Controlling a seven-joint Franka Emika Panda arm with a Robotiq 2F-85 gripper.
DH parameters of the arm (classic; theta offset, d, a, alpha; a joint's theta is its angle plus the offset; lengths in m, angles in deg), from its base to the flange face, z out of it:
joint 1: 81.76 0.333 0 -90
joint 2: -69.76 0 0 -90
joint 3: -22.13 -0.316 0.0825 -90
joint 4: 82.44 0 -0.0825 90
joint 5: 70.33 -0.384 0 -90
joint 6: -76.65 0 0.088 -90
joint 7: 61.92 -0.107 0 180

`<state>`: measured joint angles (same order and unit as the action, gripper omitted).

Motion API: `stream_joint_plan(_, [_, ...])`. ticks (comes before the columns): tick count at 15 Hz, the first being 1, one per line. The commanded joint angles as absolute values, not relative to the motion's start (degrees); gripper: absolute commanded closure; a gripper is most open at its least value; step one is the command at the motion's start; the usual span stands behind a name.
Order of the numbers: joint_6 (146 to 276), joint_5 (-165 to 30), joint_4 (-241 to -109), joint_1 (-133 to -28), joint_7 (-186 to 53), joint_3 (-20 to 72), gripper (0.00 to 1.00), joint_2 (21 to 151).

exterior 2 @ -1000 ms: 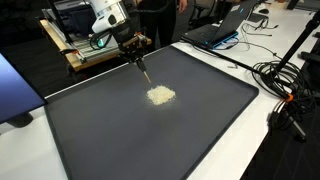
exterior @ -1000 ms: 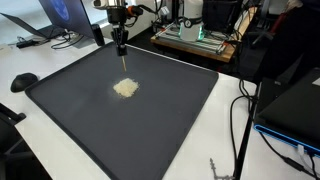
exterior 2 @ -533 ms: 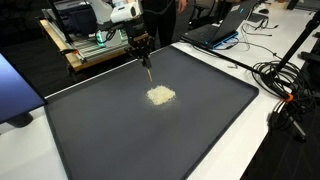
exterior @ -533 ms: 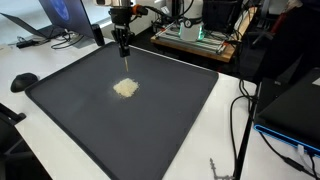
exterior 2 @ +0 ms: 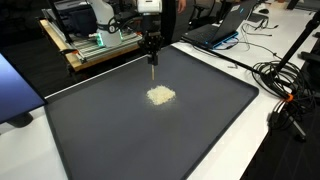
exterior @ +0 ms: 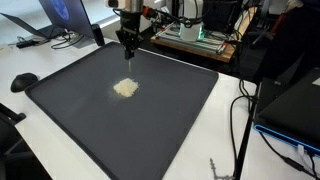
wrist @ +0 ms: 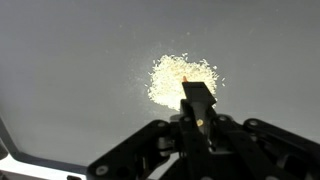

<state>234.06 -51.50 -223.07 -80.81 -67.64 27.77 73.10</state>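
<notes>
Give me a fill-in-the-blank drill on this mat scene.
The dark mat bears ____ pile of pale grains. The jaws are ____ on a thin tool. The tool points ____, toward the mat.
Missing words: one; shut; down.

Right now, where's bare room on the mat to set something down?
Mat is bare except the grain pile near its middle; biggest free patch runs from the pile to the edge away from the arm. Claw, shut on a stick, hangs over the pile. Crowded: cables on the table beside the mat.
</notes>
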Motion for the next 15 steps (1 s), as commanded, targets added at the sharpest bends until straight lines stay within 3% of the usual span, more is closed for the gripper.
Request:
stream_joint_plan(1, [226.0,-38.6,-219.9,-78.1,-77.5,25.3,0.97,72.3])
stream_joint_plan(11, [200.8,-20.4,-205.0,-68.8,-81.0,15.4,0.97,83.9])
stream_joint_plan(12, [203.9,-23.9,-209.3,-70.3,-81.4,15.7,0.88,79.8])
stream_joint_plan(15, [202.0,-22.1,-206.2,-68.9,-81.4,15.1,0.88,83.3])
